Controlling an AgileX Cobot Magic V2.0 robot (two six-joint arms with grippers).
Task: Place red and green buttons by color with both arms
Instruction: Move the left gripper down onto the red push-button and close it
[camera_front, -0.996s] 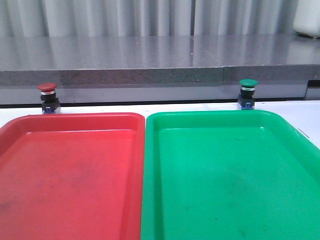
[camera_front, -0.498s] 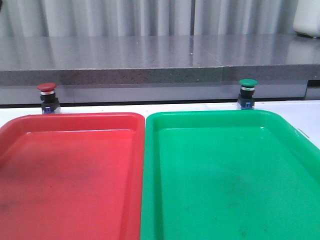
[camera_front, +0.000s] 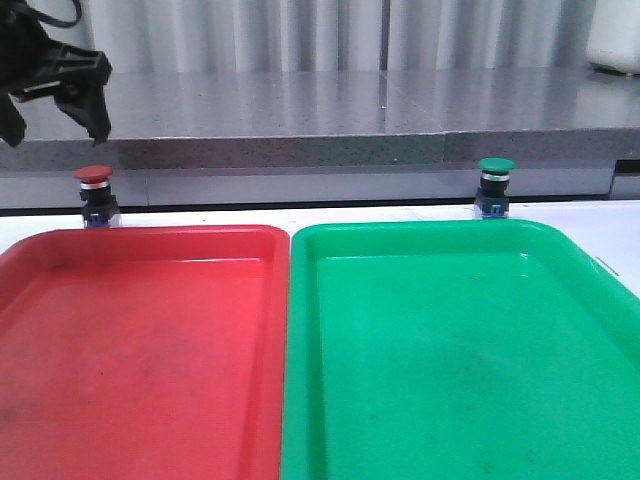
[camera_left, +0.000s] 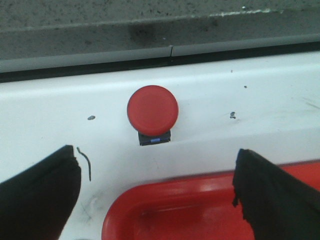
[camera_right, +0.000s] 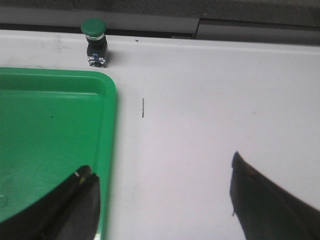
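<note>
– Left gripper (camera_front: 55, 100) first: where do you see it, and how are its fingers?

– You see it at the far left in the front view, hanging above the red button (camera_front: 95, 176) with its fingers spread. In the left wrist view the two fingertips (camera_left: 37, 192) stand wide apart and the red cap sits between them, further out, not touched. It holds nothing.

– And the right gripper (camera_right: 160, 200)?

– It does not show in the front view. In the right wrist view its fingers are also spread and hold nothing. It hangs over the white table (camera_right: 210, 100), beside the right edge of the green tray (camera_right: 50, 130), and the green button (camera_right: 94, 42) stands well apart from it, at the far side.

– So how much of the task is done?

– Nothing yet, I judge. The red button stands upright on the table just behind the far rim of the red tray (camera_front: 150, 235), not in it. The green button stands the same way behind the far rim of the green tray.

– What is left for you?

– Everything: take each button, carry it near, and set red in red, green in green. The left arm looks closer to its first grasp than the right.
</note>
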